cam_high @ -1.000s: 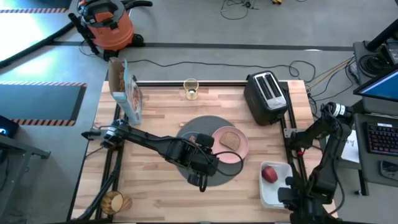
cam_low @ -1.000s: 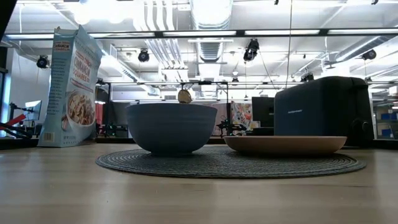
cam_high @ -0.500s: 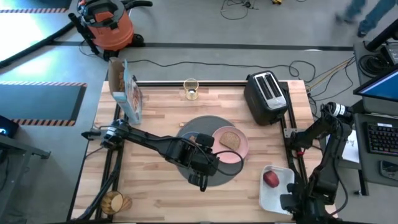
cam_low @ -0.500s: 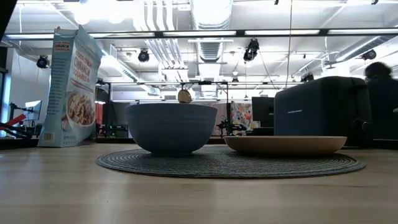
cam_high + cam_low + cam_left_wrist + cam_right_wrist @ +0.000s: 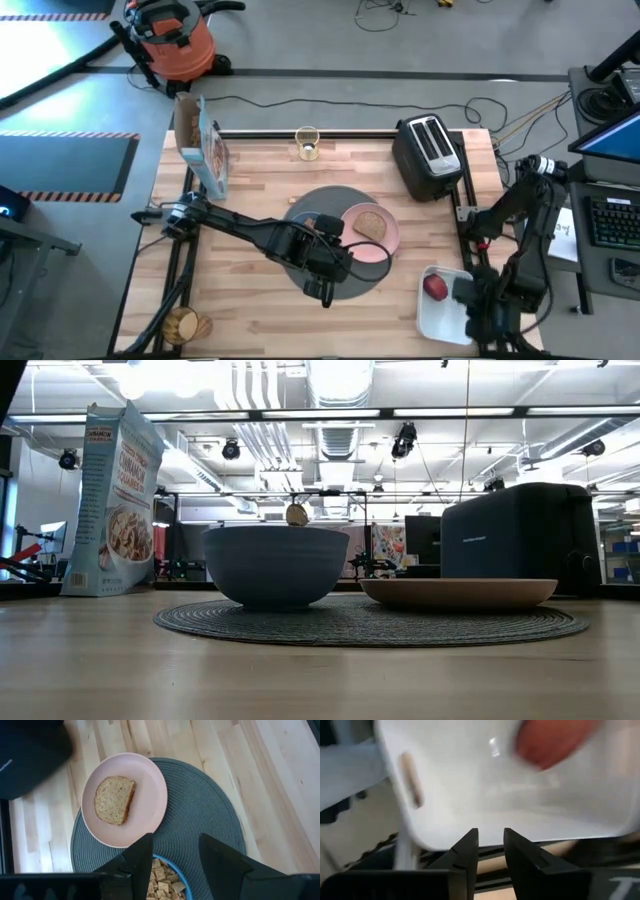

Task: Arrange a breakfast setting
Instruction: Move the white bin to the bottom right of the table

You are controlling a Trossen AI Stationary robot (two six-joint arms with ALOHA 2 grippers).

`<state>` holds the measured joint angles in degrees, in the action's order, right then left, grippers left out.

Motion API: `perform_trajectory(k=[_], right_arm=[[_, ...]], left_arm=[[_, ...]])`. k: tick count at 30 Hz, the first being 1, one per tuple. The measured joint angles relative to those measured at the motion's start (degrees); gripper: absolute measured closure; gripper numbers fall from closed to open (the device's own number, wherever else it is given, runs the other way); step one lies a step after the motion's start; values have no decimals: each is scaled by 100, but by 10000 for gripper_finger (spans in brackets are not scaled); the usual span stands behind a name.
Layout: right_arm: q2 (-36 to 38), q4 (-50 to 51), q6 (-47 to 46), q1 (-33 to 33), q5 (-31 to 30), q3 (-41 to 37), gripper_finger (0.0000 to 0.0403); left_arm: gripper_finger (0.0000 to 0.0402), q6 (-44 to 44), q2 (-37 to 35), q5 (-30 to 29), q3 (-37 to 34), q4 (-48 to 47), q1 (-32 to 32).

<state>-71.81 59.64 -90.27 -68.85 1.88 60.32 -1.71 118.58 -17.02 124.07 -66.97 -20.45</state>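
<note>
Item: round red apple (image 5: 434, 287) in the white rectangular tray (image 5: 441, 318) beside the round dark grey mat (image 5: 330, 205); my right tool (image 5: 487, 847), fingers parted and empty, needs centring over it; left tool (image 5: 172, 855) released above the mat.

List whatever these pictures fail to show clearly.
- Blue bowl: the high view hides it under the left gripper; the left wrist view cuts it off.
- Red apple: blurred in the right wrist view, above the right gripper.
- Spoon: not found in any view.
- Glass: contents too small to tell.
</note>
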Motion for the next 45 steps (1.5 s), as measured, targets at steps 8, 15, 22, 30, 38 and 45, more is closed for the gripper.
perform_trajectory(k=[8,15,22,30,38,45], right_arm=[[601,1351,-358,573,-310,-177,327],[815,1318,83,1021,-345,-420,309],[728,1316,334,1395,-341,-741,298],[715,1294,1231,1865,-555,-824,298],[715,775,1977,2205,-490,-880,298],[676,606,2331,2289,-486,-1114,298]], left_arm=[[259,620,0,-1,0,5,0],[259,1020,0,-1,0,-47,-22],[259,1030,0,1,0,-108,-65],[259,1024,0,1,0,-112,-74],[259,1022,0,1,0,-114,-74],[259,1020,0,1,0,-119,-74]])
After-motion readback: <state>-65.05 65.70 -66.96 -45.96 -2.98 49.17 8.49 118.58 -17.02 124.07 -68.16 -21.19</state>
